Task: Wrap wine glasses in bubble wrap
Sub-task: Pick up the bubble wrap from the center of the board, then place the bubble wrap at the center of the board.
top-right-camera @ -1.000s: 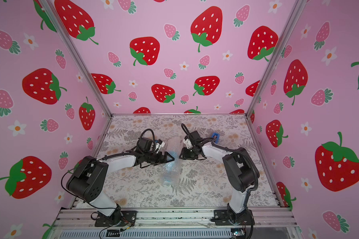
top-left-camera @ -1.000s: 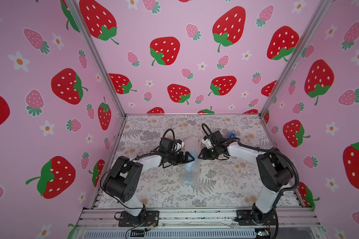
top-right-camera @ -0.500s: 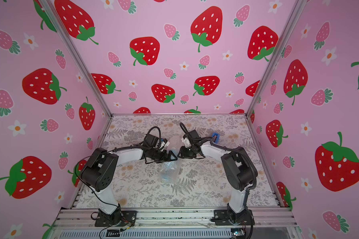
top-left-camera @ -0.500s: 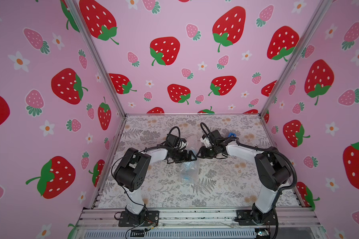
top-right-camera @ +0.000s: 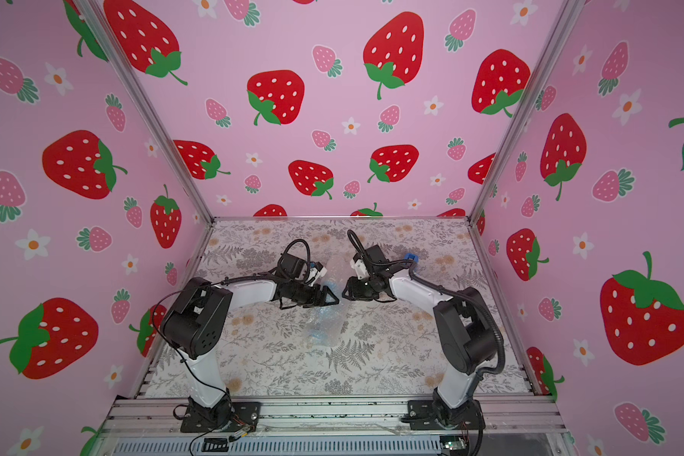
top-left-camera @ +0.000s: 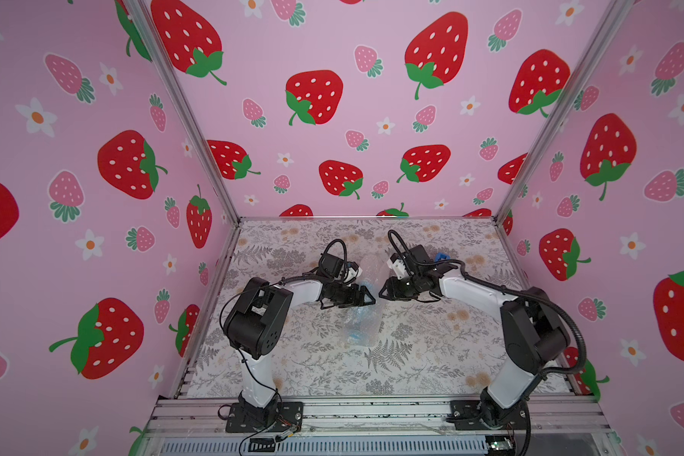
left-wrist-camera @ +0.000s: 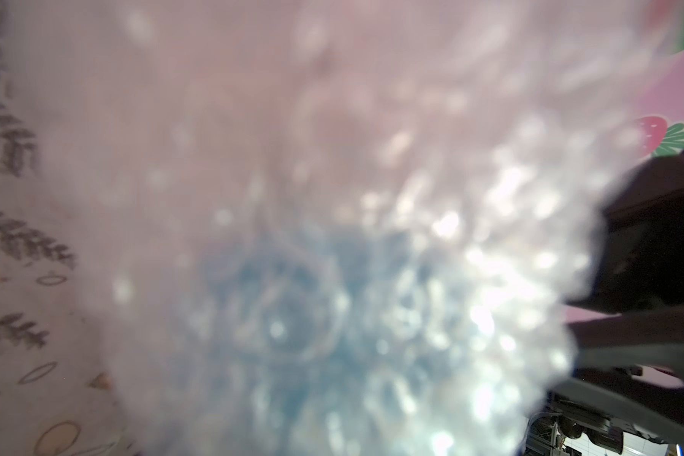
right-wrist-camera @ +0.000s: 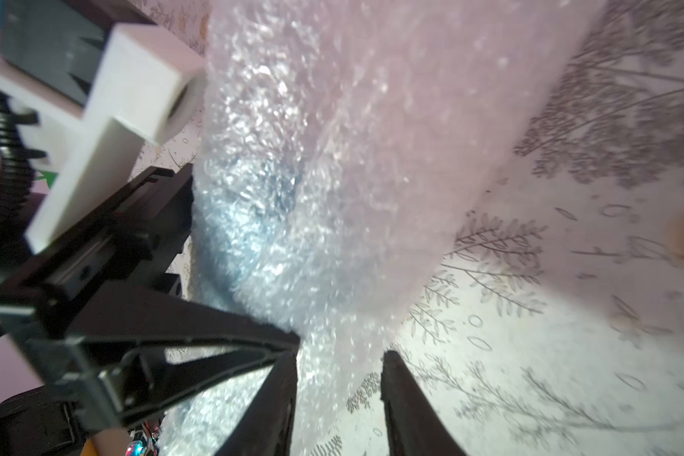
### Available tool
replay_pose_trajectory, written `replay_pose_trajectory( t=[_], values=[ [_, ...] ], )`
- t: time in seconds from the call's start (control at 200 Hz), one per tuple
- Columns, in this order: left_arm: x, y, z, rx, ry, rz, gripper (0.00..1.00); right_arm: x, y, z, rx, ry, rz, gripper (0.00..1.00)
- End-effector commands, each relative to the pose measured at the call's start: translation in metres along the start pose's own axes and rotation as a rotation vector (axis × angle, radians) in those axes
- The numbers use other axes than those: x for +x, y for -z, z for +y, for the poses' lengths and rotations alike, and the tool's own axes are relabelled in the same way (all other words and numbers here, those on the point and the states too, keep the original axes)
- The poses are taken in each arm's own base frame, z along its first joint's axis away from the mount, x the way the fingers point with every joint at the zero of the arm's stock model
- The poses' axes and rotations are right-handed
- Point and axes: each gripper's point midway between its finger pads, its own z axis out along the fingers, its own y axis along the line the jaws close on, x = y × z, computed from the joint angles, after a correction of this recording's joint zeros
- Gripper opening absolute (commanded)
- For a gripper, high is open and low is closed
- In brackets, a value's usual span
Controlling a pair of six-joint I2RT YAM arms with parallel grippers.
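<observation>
Goblet is lying rolled in the bubble wrap, mid-frame on the tabletop. Its long axis is running from lower centre up twd the arms; can't tell which end is the foot. Right end effector is part open beside the roll, holding nothing. Left end effector is hovering at the roll's upper end; its spread is unclear.

So the bubble wrap lies mid-table, goblet inside it toward the front end. Left gripper sits on its left, right gripper on its right, tips close together over it. Tape dispenser is behind the right arm.
</observation>
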Motion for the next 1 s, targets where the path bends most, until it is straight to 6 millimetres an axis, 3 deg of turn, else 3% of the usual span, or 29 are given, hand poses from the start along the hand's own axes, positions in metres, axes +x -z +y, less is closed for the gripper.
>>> replay_pose_trajectory(
  t=[0.0,0.17,0.285,0.455,0.565,0.76,0.996],
  values=[
    [-0.017,0.013,-0.023,0.051,-0.083,-0.095,0.71,0.001,0.038,-0.013,0.054,-0.002,-0.056,0.38],
    [-0.039,0.038,-0.051,0.073,-0.19,-0.274,0.7,0.0,0.088,-0.019,0.103,0.017,-0.158,0.39],
    [-0.05,0.05,-0.079,0.067,-0.318,-0.403,0.69,-0.005,0.115,-0.007,0.089,0.052,-0.227,0.39],
    [-0.054,0.06,-0.123,0.087,-0.559,-0.576,0.68,-0.012,0.14,0.021,0.018,0.137,-0.266,0.39],
    [-0.054,0.063,-0.147,0.111,-0.68,-0.67,0.67,-0.011,0.148,0.029,-0.003,0.161,-0.27,0.39],
    [-0.046,0.049,-0.159,0.122,-0.821,-0.784,0.63,0.002,0.153,0.012,0.084,0.15,-0.262,0.39],
    [-0.039,0.027,-0.143,0.071,-0.859,-0.846,0.62,0.014,0.142,-0.006,0.139,0.121,-0.227,0.39]
  ],
)
